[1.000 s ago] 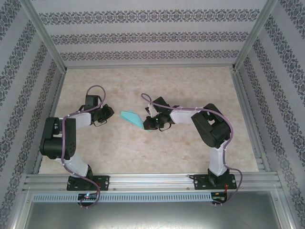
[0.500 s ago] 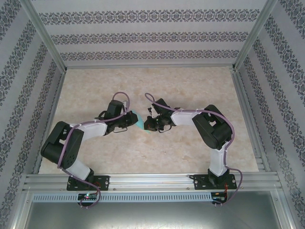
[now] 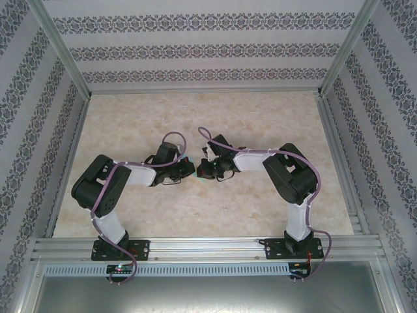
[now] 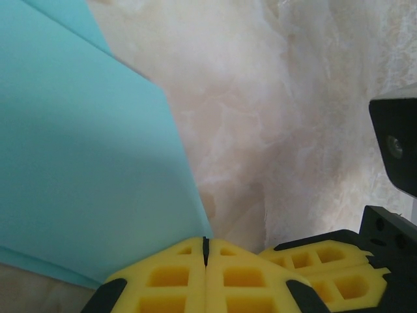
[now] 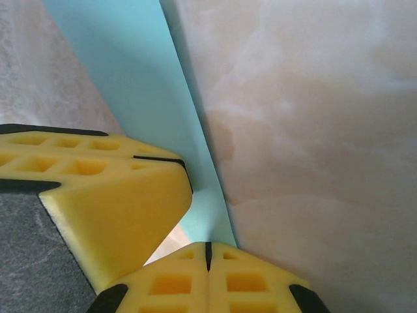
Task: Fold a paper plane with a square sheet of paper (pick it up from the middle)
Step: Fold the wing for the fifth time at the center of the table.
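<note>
Turquoise paper (image 4: 85,163) at frame left, left gripper (image 4: 205,251) fingers pressed together on its edge, right gripper (image 5: 208,253) fingers likewise clamped on paper, both side by side at table (image 3: 260,117) centre.

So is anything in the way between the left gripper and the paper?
Nothing visible. The left gripper is shut right at the edge of the paper, and the right gripper sits shut close beside it.
</note>
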Robot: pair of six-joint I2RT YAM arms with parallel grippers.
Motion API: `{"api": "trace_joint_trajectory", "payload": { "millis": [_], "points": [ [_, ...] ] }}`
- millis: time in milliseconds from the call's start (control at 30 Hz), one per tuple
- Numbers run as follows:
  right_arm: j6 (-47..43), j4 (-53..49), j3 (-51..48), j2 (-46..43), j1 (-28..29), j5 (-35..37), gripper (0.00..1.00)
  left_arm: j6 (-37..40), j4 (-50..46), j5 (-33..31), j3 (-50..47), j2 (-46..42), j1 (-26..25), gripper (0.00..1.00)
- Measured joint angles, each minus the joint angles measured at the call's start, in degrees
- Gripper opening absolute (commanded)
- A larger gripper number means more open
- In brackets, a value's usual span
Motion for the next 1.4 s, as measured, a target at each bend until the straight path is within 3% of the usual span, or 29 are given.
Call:
{"api": "trace_joint_trajectory", "payload": {
  "millis": [167,333,833,1100,1400],
  "points": [
    [-0.42,-1.73,0.90,0.22,0.13,0.74,0.00,-0.20,-0.15,-1.81,-0.20,0.00,0.52,0.01],
    [-1.09,-2.67,1.57,0.50,0.44,1.73,0.00,-0.35,1.09,0.44,-1.55,-0.22,3.87,0.01],
    [-2.16,-2.27,1.05,0.46,0.61,1.84,0.00,6.93,-6.14,3.43,1.92,0.13,24.59,0.01],
    [-2.82,-3.93,2.29,0.48,1.18,3.17,0.00,8.24,-8.87,3.89,1.86,-5.09,24.81,0.01],
    [-3.26,-5.07,3.06,0.70,1.20,3.21,0.00,6.97,-8.31,5.29,1.57,-9.20,17.25,0.01]
  ]
}}
